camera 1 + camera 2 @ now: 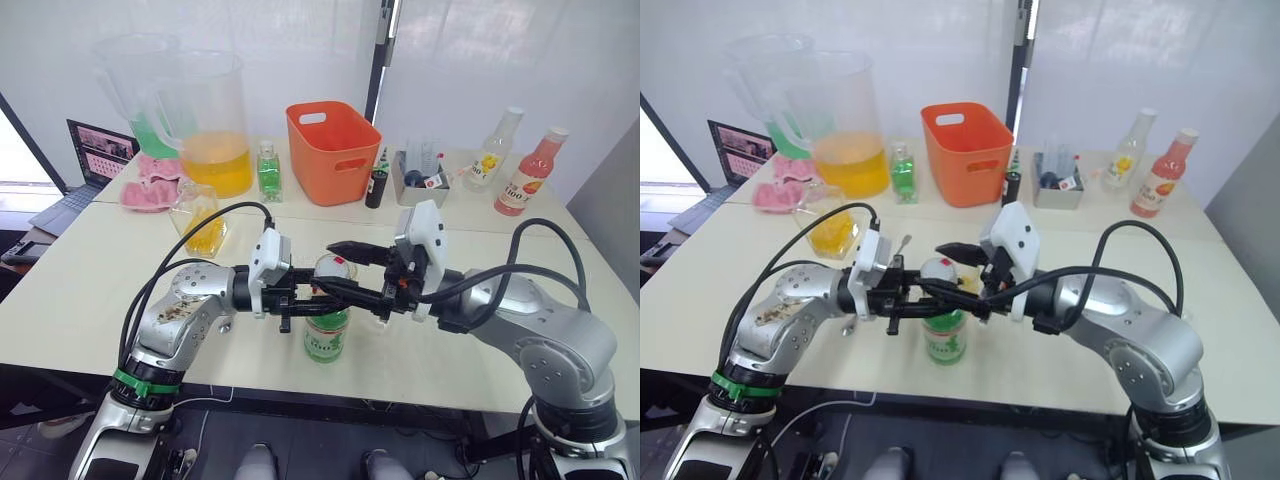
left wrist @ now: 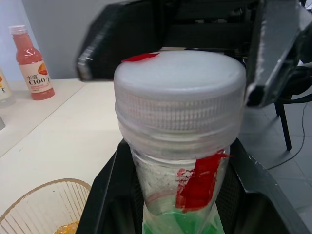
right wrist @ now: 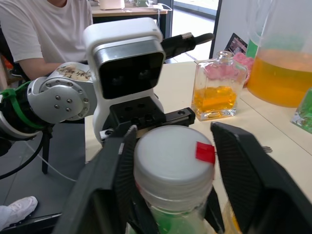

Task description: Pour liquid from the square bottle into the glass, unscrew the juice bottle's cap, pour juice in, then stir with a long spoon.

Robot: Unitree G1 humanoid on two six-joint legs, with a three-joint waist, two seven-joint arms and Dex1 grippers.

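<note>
Juice bottle (image 1: 327, 330): clear, green liquid, white ribbed cap (image 2: 179, 90) on, red tape.

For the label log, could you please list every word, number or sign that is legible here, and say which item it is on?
"C100", under small characters too blurred to read: pink drink bottle.
Yellow drink bottle: label print too small to read.
Laptop screen: content too small to read.
Juice bottle and its cap: red marks only, no readable text.

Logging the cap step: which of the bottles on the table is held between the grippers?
The juice bottle with green liquid and a white cap, at the table's near edge. The left gripper clamps its neck; the right gripper straddles the cap. The other bottles stand untouched farther back.
</note>
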